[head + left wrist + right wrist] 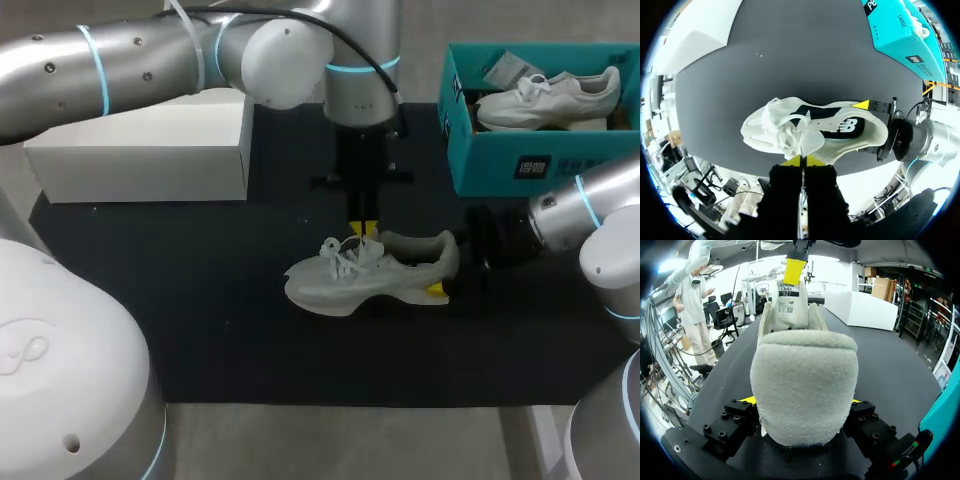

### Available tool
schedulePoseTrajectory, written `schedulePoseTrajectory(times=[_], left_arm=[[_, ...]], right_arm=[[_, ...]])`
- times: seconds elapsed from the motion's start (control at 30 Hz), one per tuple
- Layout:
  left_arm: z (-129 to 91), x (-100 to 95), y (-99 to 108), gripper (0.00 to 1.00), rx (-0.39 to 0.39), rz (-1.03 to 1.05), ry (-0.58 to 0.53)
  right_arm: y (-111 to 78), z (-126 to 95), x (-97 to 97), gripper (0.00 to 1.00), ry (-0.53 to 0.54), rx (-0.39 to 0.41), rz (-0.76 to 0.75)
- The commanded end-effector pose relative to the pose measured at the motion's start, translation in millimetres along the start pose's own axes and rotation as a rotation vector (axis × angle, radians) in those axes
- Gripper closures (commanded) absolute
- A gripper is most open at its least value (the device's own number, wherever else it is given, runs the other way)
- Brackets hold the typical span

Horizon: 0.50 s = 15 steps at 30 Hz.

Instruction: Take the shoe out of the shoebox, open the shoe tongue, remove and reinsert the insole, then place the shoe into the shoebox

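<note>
The shoe point(370, 275) is out of the teal shoebox point(500, 160) at upper right and lies mid-frame on the mat point(200, 300) — the right gripper point(800, 405) clamps its heel, the left gripper point(802, 161) pinches the tongue point(788, 305) — so I'd say the insole work and re-boxing remain.

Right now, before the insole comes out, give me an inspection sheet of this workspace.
Surface: black mat covering the table.
Job's things: shoe on the mat at the middle, its tongue lifted; teal shoebox open at the back right, with a second shoe inside.
Clutter: white box at the back left.
Grippers: left gripper shut on the tongue from above; right gripper shut on the shoe's heel from both sides.
Cables: black cable runs along the left arm, above the mat.
Surroundings: nothing seen reaching over the table.
</note>
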<state>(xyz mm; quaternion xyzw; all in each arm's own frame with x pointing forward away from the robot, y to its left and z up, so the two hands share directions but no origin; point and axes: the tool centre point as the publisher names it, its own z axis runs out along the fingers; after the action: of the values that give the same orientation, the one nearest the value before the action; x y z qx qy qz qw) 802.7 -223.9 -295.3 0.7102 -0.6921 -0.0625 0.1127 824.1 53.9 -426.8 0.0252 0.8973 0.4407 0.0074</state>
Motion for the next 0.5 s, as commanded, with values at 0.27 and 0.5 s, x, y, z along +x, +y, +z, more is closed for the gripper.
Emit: schedulePoseTrajectory(times=[0.27,0.5], left_arm=[[-7,-42.6,-3,1.0,-0.044,0.023,0.196],[0,-70.5,-5,1.0,-0.051,0.019,0.212]], right_arm=[[-1.6,5,0.0,1.0,-0.001,0.002,0.0],[-1.6,5,0.0,1.0,-0.001,0.002,0.0]])
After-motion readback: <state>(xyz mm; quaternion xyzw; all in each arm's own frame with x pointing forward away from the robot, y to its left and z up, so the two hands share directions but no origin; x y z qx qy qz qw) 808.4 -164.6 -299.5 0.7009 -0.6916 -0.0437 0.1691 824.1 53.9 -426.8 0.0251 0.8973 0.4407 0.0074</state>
